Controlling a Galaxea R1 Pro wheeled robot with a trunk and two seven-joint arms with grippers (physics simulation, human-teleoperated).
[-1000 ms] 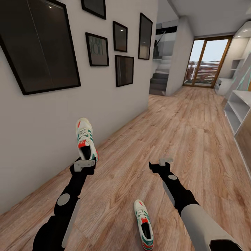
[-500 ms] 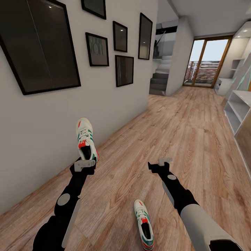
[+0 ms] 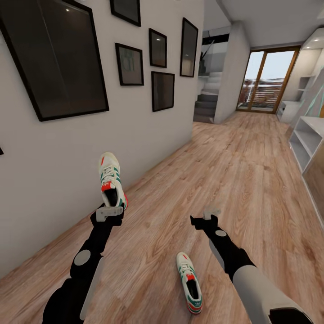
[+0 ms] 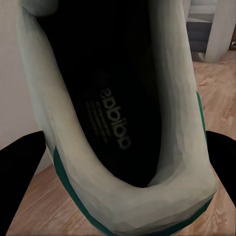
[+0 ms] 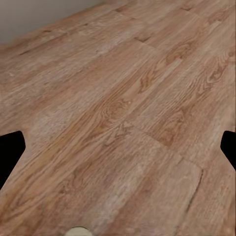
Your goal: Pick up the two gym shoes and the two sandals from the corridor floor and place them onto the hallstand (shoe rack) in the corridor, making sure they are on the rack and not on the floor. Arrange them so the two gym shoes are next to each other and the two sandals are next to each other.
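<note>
My left gripper (image 3: 110,210) is shut on the heel of one white gym shoe (image 3: 111,180) and holds it toe-up above the corridor floor (image 3: 234,166), close to the left wall. In the left wrist view the shoe's dark inside (image 4: 113,98) sits between the black fingers (image 4: 19,162). The second gym shoe (image 3: 190,282) lies on the floor near my base, between the arms. My right gripper (image 3: 210,213) hangs open over bare planks (image 5: 123,123), just beyond that shoe. The light grey hallstand (image 3: 308,139) shows at the right edge. The sandals are out of view.
The white wall on the left carries several dark framed pictures (image 3: 58,58). Stairs (image 3: 206,105) and a glass door (image 3: 267,81) lie at the corridor's far end. Open floor stretches ahead between the wall and the hallstand.
The whole view has shifted slightly, so the camera moved. My right gripper has dropped a little lower. The left gripper keeps the same hold on its shoe.
</note>
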